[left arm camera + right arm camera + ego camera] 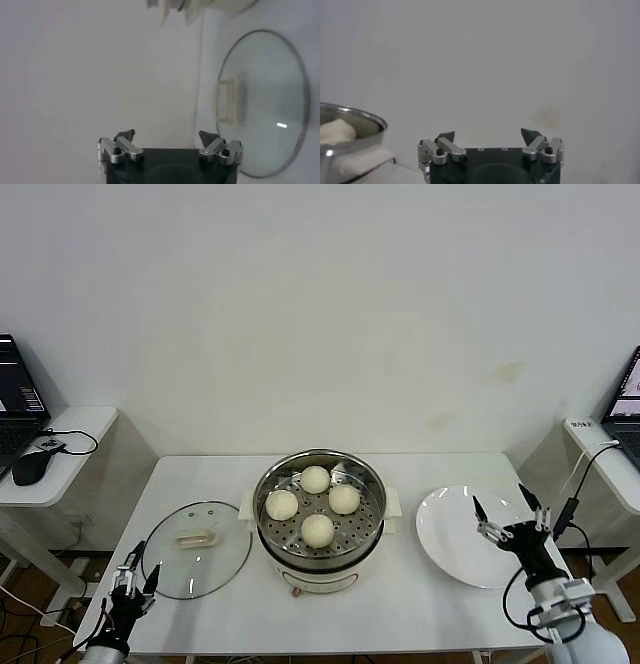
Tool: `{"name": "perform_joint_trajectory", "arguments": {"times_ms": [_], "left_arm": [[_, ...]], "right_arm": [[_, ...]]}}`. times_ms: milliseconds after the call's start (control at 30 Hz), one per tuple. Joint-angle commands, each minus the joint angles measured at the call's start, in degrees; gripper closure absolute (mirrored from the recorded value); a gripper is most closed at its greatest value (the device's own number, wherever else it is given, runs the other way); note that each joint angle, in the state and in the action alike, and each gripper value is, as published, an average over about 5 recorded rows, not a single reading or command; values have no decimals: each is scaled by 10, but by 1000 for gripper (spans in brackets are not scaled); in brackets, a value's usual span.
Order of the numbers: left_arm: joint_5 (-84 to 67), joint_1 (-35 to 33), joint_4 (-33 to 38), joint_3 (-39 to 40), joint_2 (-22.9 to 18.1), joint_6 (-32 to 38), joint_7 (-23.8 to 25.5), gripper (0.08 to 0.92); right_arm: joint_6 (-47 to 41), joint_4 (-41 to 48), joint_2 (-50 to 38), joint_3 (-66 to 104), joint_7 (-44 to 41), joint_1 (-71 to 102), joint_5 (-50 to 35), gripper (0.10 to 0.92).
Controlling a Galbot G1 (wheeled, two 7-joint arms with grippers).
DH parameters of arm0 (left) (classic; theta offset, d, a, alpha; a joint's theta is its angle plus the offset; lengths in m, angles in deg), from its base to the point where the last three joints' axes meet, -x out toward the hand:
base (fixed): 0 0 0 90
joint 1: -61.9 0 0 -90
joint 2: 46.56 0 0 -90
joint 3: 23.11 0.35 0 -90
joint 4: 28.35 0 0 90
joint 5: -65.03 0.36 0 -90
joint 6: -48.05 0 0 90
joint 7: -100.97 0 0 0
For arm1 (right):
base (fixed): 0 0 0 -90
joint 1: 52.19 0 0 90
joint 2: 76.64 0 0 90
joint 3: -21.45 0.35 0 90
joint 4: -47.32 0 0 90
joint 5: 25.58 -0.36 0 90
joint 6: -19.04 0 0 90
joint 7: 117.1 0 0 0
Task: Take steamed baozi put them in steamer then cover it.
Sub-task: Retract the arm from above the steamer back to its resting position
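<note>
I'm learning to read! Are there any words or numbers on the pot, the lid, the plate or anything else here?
No text can be read anywhere.
Steamer: a small mark on the front of its base, too small to read.
Lid, plate, baozi: no text.
Left laptop and right laptop: screens lit, content too small to read.

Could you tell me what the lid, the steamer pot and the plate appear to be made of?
Lid: clear glass, likely; the table shows through it, and its handle is cream.
Steamer pot: polished metal, probably stainless steel, with a mirror-like rim and perforated tray.
Plate: glossy white, ceramic or melamine.
</note>
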Motion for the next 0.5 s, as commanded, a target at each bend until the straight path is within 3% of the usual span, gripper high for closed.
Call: {"name": "perform_joint_trajectory", "arguments": {"times_ms": [33, 500], "left_arm": [[71, 71, -65, 40, 8, 8, 0, 177], [64, 164, -150, 91, 20, 2, 10, 177]], "right_arm": [[13, 4, 22, 28, 4, 40, 5, 203], [9, 4, 34, 22, 6, 46, 14, 203]]}}
